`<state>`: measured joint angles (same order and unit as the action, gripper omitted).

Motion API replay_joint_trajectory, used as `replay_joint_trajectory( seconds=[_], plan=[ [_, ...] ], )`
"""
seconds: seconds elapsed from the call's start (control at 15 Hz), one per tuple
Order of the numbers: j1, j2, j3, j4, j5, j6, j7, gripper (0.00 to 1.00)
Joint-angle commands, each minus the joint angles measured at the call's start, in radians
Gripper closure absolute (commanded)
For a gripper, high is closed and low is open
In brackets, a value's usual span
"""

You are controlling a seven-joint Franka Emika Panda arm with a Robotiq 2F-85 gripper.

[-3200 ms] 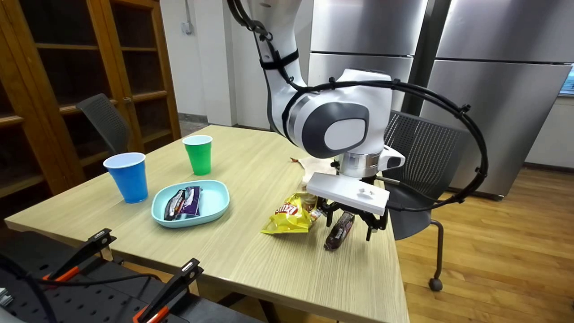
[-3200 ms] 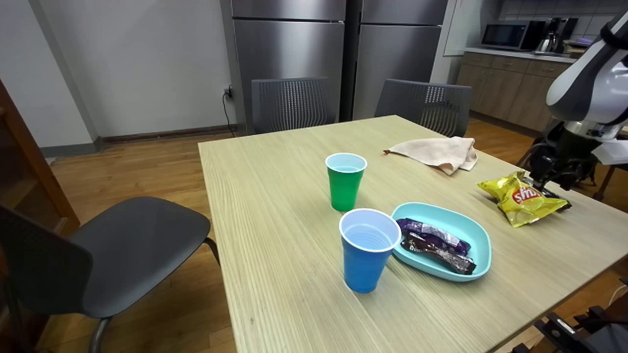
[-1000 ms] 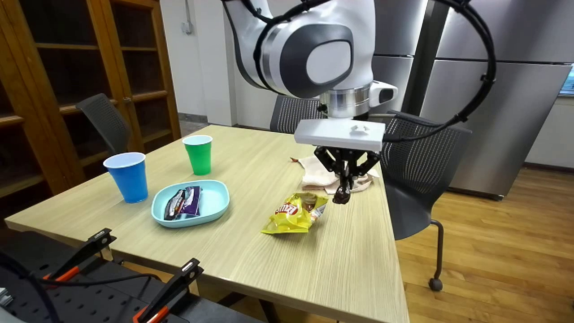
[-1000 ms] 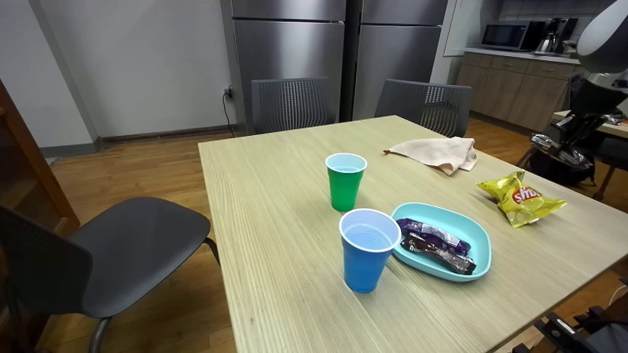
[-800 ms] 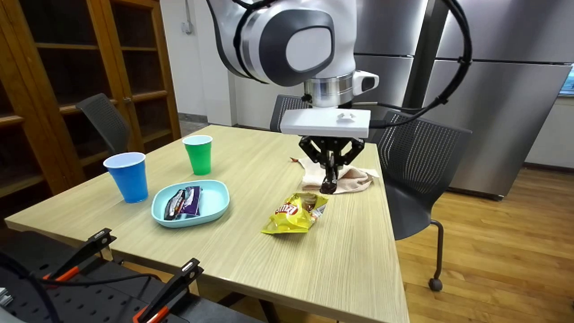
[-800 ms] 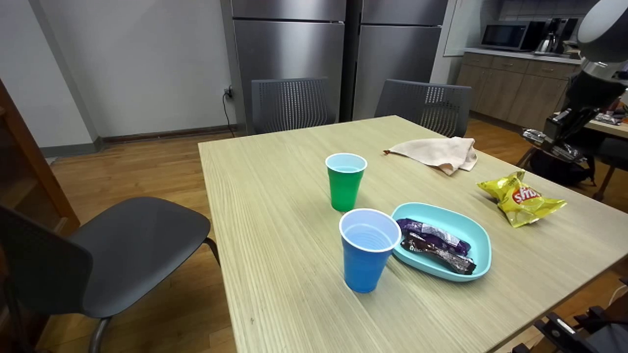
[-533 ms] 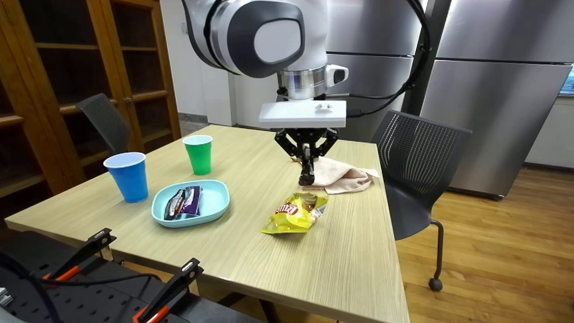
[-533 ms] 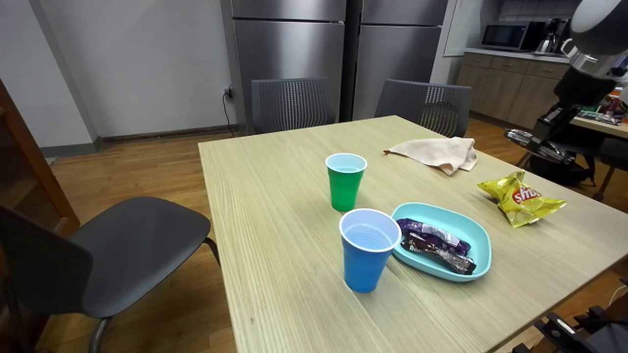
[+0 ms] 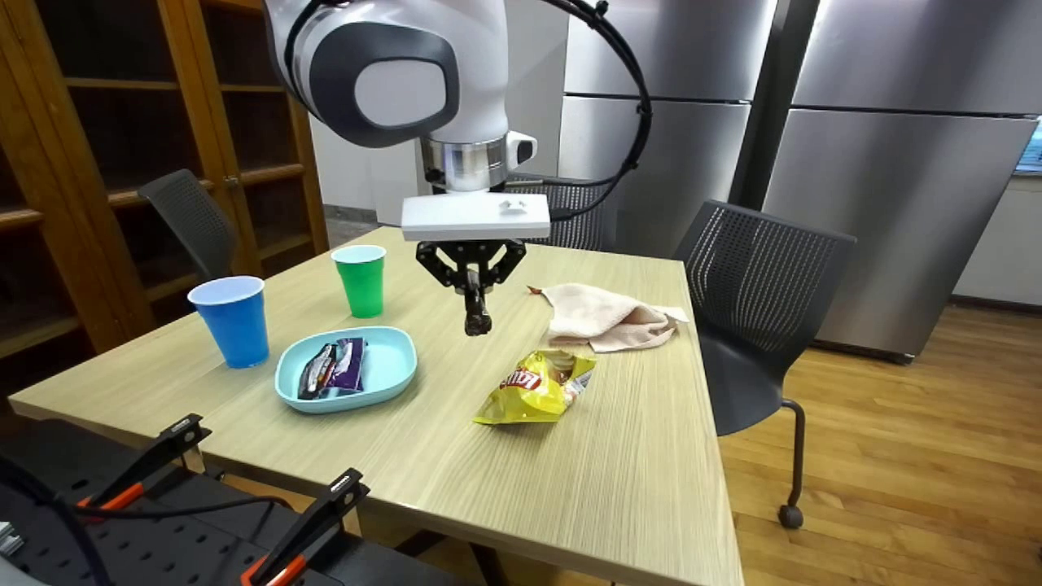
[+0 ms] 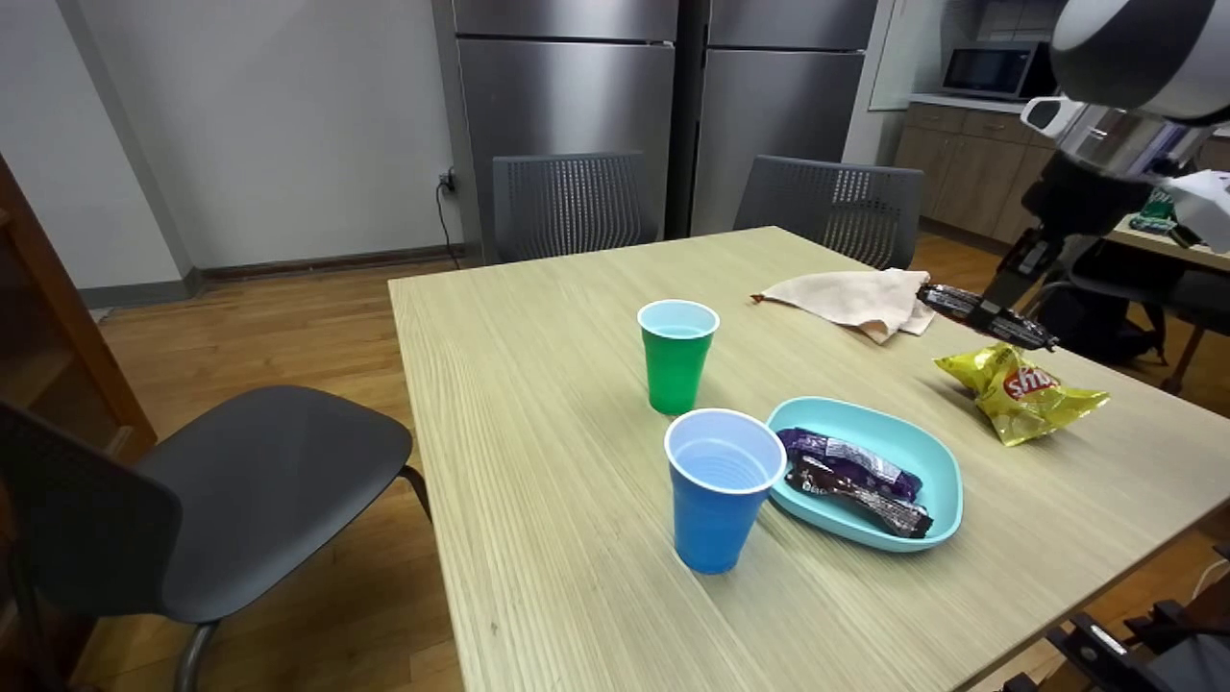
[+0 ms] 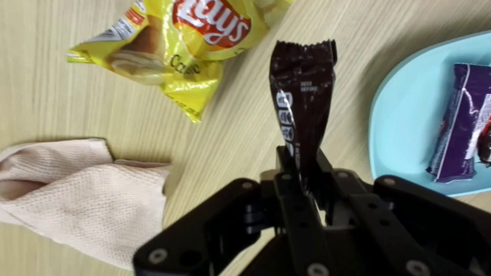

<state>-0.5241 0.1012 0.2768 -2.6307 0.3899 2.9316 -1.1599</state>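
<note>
Fridges: faced across the desk in both exterior views, looking down over it.
Clamps: close by, at lower left, in an exterior view.
Blue cup: in the near foreground of an exterior view.
Tool: at the bottom of the wrist view, which looks down from close above.
Chip bag, cloth, plate: shared by all three views, each cropped in the wrist view.

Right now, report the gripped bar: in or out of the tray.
Out: the end effector clamps the bar, and both exterior views show it held above the table, apart from the tray.
</note>
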Motion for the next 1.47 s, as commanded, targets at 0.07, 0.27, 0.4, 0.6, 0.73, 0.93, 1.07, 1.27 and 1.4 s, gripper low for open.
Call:
replay_joint_trajectory(
  seconds=[0.07,0.27,0.4,0.6,0.73,0.93,1.07,1.27,1.4],
  plan=[
    [-0.006,-0.012,0.08,-0.025,0.118,-0.027,-0.149,0.96],
    [-0.001,0.006,0.103,-0.037,0.136,-0.026,-0.177,0.96],
    [0.006,0.02,0.111,-0.047,0.122,-0.018,-0.165,0.96],
    [0.023,0.05,0.119,-0.061,0.099,0.009,-0.136,0.96],
    [0.048,0.072,0.114,-0.072,0.083,0.034,-0.111,0.96],
    [0.098,0.103,0.104,-0.083,0.066,0.071,-0.081,0.96],
    [0.133,0.126,0.097,-0.085,0.064,0.112,-0.068,0.96],
    [0.202,0.164,0.065,-0.078,0.057,0.17,-0.037,0.96],
    [0.26,0.19,0.026,-0.07,0.054,0.202,-0.009,0.96]
  ],
)
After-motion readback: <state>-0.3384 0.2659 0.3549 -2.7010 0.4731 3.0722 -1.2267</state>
